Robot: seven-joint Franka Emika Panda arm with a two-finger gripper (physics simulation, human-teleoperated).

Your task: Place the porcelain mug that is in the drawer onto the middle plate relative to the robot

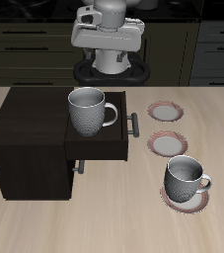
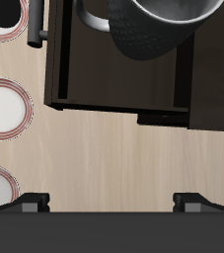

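The claw (image 2: 112,201) is wide open and holds nothing, so next it must go down and grab the porcelain mug (image 1: 89,111) in the drawer (image 1: 102,144).

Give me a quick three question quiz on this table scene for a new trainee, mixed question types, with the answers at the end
1. True or false: the porcelain mug already sits on the middle plate.
2. Multiple choice: where is the other grey mug? A) in the drawer B) on the plate nearest the table's front edge C) on top of the cabinet
3. Fill in: the tool is ____, holding nothing.

Key:
1. False. It stands in the open drawer, and the middle plate is bare.
2. B.
3. Open. In the wrist view its fingertips are spread apart above bare table.
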